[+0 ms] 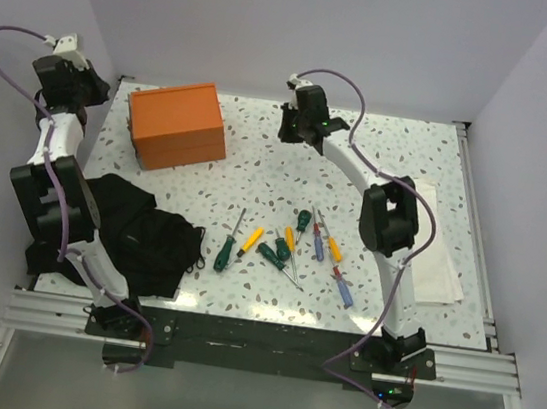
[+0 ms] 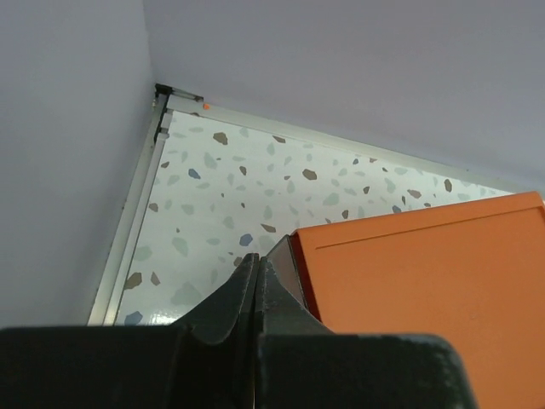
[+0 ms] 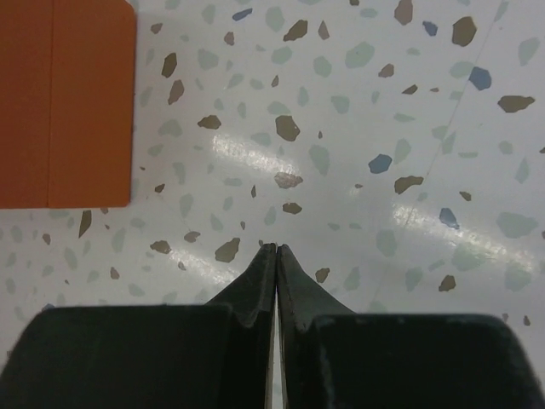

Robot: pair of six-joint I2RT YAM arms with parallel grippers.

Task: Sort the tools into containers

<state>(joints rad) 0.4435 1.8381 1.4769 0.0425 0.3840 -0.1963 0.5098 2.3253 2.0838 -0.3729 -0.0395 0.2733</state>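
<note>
Several screwdrivers lie loose at the table's middle front: a green-handled one (image 1: 224, 255), a yellow one (image 1: 251, 239), stubby green ones (image 1: 272, 255), and red-and-blue ones (image 1: 318, 243) (image 1: 343, 289). The orange box (image 1: 178, 123) stands closed at the back left; it also shows in the left wrist view (image 2: 426, 273) and in the right wrist view (image 3: 64, 102). The clear bin is out of view. My left gripper (image 1: 92, 90) (image 2: 257, 260) is shut and empty, just left of the box. My right gripper (image 1: 286, 124) (image 3: 278, 249) is shut and empty above bare table, right of the box.
A black cloth (image 1: 139, 232) lies crumpled at the front left under the left arm. A white folded towel (image 1: 434, 246) lies at the right side. Walls enclose the table at the back and both sides. A metal rail (image 1: 256, 338) runs along the front edge.
</note>
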